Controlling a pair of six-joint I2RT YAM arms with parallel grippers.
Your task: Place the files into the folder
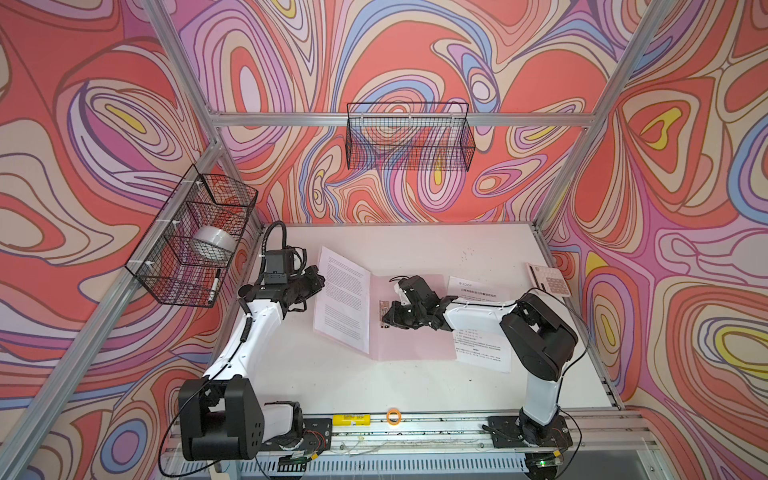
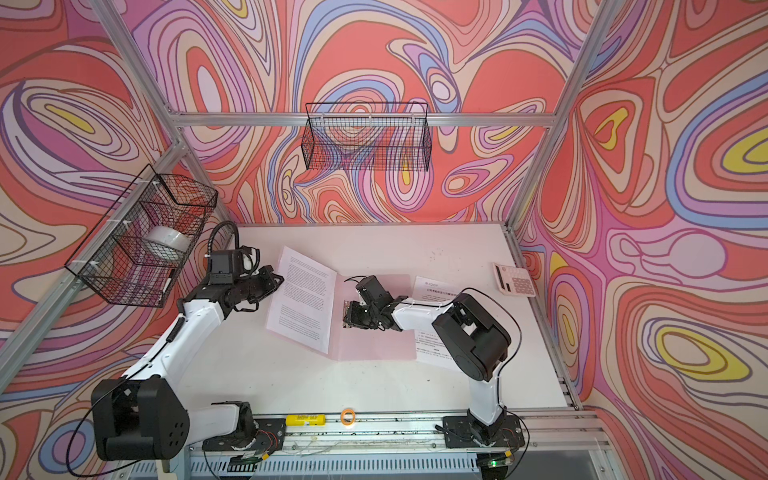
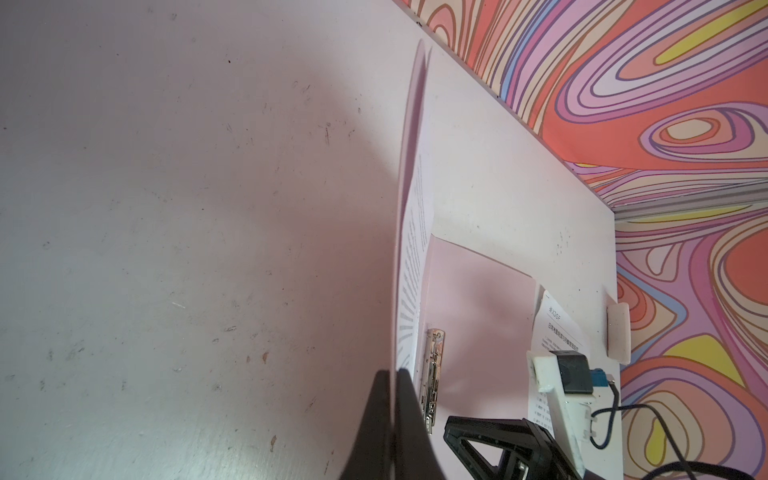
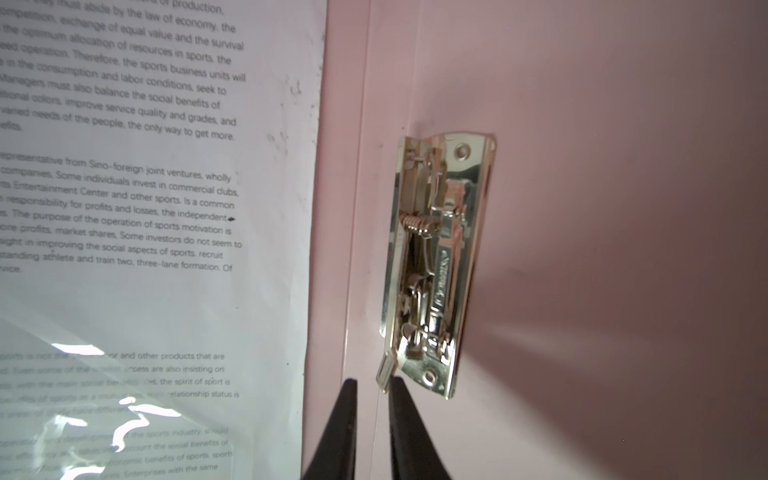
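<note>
At the left of the tabletop [image 1: 374,382], the left gripper [image 1: 320,281] has its jaws pressed together on the outer edge of the left cover of the folder [image 1: 415,345]. That cover stands tilted up off the surface. A printed sheet [image 1: 343,299] of dense text lies against its inner face. The folder lies open in the middle, its right half flat. A shiny metal clip [image 4: 436,266] sits along the spine. The right gripper [image 4: 372,380] is at one end of the clip. Its jaws are a narrow gap apart, with the clip's small lever tab at their tips; I cannot tell whether they pinch it. Right of the folder, partly under the right arm, lies a second sheet [image 1: 482,353] with a bold heading. A calculator [image 1: 548,280] rests at the far right edge.
</note>
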